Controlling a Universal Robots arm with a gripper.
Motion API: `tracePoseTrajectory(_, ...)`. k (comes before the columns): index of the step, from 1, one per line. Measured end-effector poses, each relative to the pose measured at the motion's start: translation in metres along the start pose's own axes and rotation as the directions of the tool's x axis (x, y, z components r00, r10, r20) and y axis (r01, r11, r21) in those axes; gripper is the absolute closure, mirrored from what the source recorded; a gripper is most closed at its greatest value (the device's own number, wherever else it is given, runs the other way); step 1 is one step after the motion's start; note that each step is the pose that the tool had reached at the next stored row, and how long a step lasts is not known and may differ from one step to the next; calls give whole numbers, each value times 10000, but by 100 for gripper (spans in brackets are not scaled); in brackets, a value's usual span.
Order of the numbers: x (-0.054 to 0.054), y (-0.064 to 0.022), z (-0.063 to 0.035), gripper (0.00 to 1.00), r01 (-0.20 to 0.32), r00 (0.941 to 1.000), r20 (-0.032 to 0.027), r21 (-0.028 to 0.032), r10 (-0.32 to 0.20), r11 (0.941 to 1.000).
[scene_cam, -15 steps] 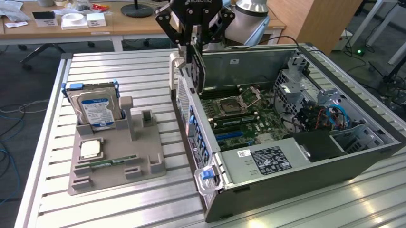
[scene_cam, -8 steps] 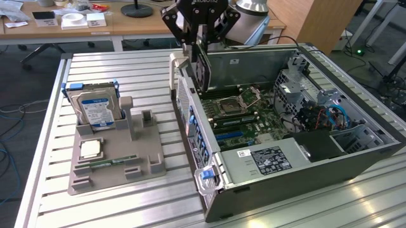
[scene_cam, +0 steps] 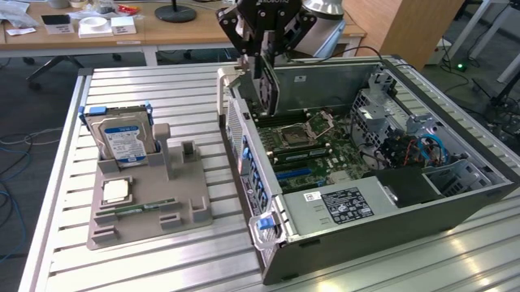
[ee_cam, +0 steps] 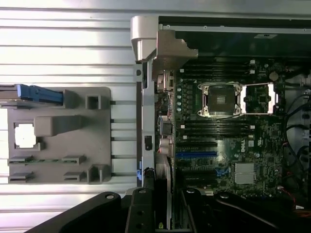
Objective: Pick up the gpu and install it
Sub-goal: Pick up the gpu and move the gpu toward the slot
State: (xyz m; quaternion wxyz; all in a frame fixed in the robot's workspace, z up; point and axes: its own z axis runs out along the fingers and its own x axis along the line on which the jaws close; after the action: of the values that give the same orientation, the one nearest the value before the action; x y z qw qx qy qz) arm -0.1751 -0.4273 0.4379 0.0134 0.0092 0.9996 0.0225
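Nearest the exterior camera, the slatted metal table (scene_cam: 162, 267) is carrying everything. An open computer case (scene_cam: 390, 225) is lying on its side along the table's edge on the exterior view's right, reaching close to the near edge. Its motherboard (scene_cam: 313, 143) is facing up. A grey parts tray (scene_cam: 187, 201) is sitting beside the case, toward the table's edge on the exterior view's left.

Over the far end of the case, on the tray side, the gripper (scene_cam: 260, 53) is pointing down with its fingers closed on the two flat faces of the gpu (scene_cam: 267, 91). The card is hanging on edge with a dark face showing, above the case wall nearest the tray and the margin of the board. It is not sitting in the blue expansion slot (scene_cam: 294, 173), which is lying bare nearer the middle of the case.

By its look, the card is light and stiff, so weight is likely posing little trouble. It is probably fragile, though, since squeezing on components or on the connector edge would be risking damage. The smooth faces may be letting it pivot in a two-finger pinch. Gripping across the faces near the upper edge, well away from the connector, is looking like the soundest hold.
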Motion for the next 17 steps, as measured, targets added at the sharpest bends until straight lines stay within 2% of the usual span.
tracePoseTrajectory(17,-337,36,10,74,-1,10000,0,-1,1,10000)
